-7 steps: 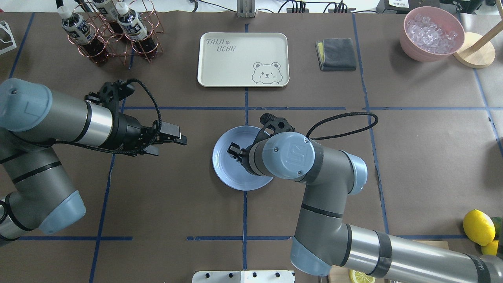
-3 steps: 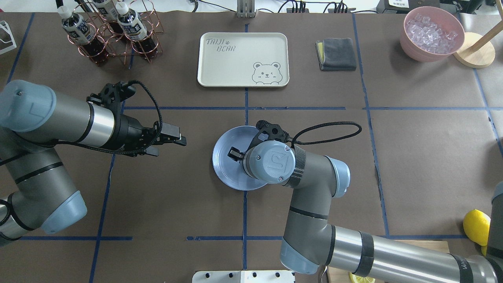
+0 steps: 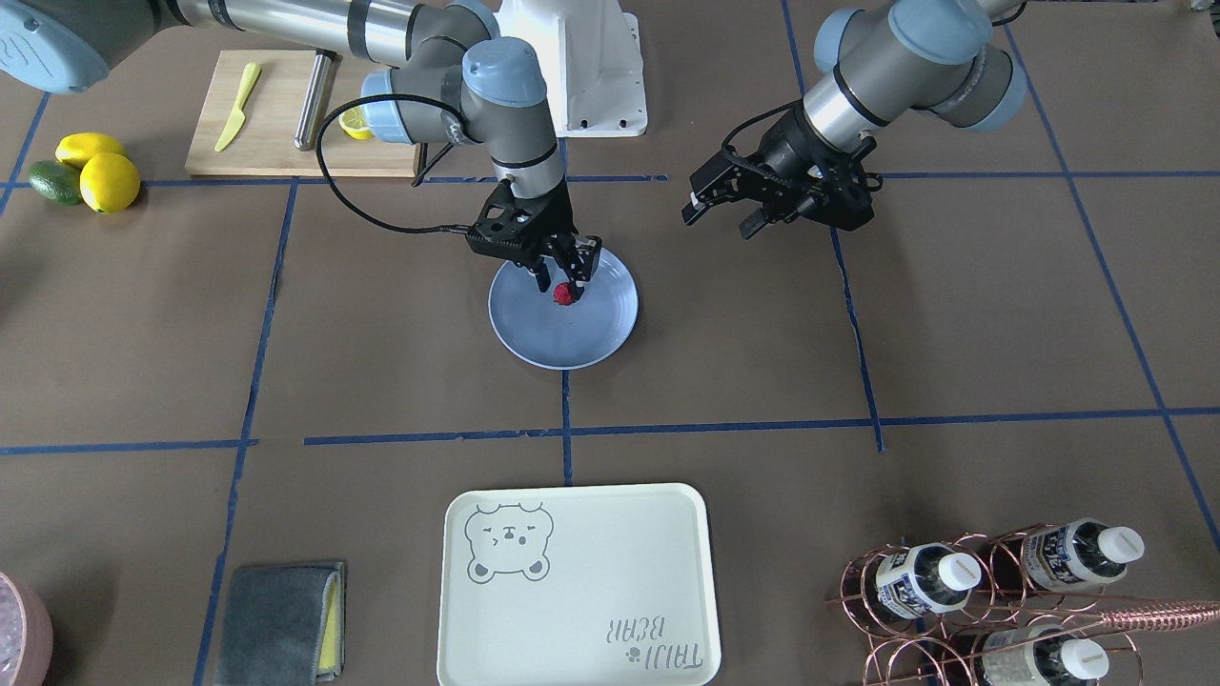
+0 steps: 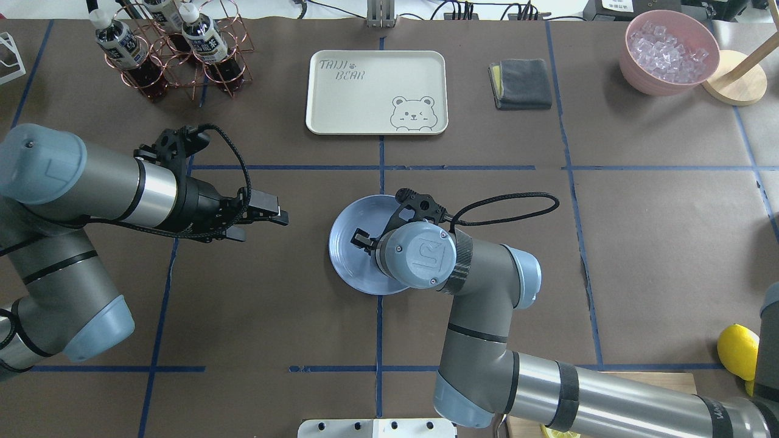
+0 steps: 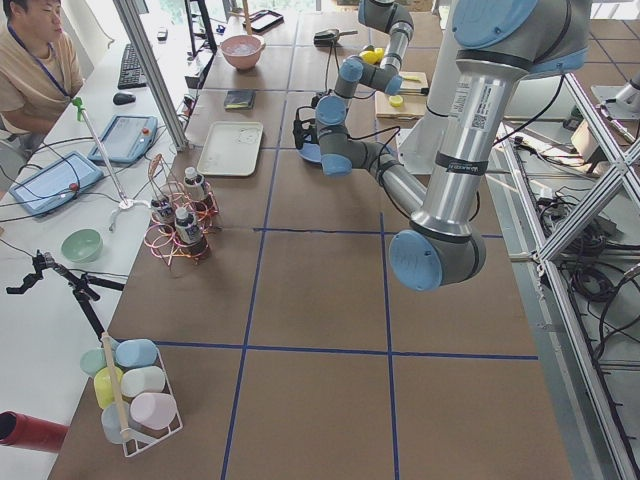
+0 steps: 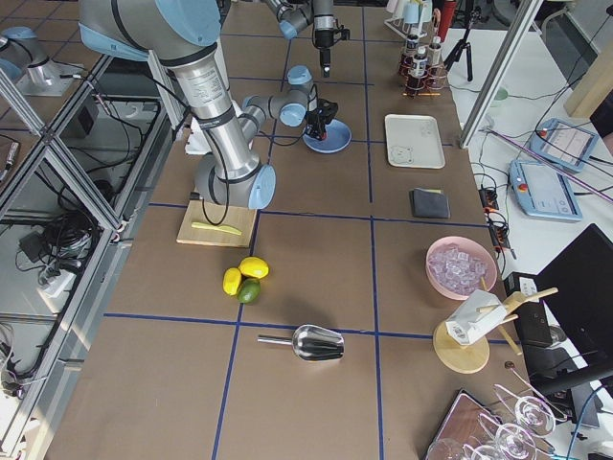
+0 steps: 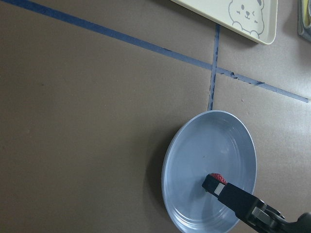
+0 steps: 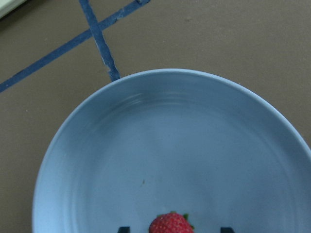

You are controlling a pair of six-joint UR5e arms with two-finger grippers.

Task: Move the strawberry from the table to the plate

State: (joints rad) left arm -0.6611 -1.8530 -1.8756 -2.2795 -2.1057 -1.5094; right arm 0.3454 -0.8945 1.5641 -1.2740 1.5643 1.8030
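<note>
A small red strawberry (image 3: 563,294) lies on the light-blue plate (image 3: 572,345) in the middle of the brown paper table (image 3: 381,362). My right gripper (image 3: 564,276) hangs low over it, open, one fingertip on each side and a gap to the berry on both. In the right wrist view the strawberry (image 8: 170,224) sits at the bottom edge, on the plate (image 8: 170,141). From overhead the right wrist hides the berry above the plate (image 4: 345,263). My left gripper (image 3: 717,221) hovers open and empty, apart from the plate on the robot's left side.
A cream bear-print tray (image 4: 376,91), a copper rack of bottles (image 4: 167,52), a grey cloth (image 4: 521,84) and a pink bowl of ice (image 4: 669,52) line the far side. Lemons (image 3: 100,171), an avocado (image 3: 52,181) and a cutting board (image 3: 276,124) are by the robot's base.
The right arm has brought the gripper lower. The left arm has stayed still.
</note>
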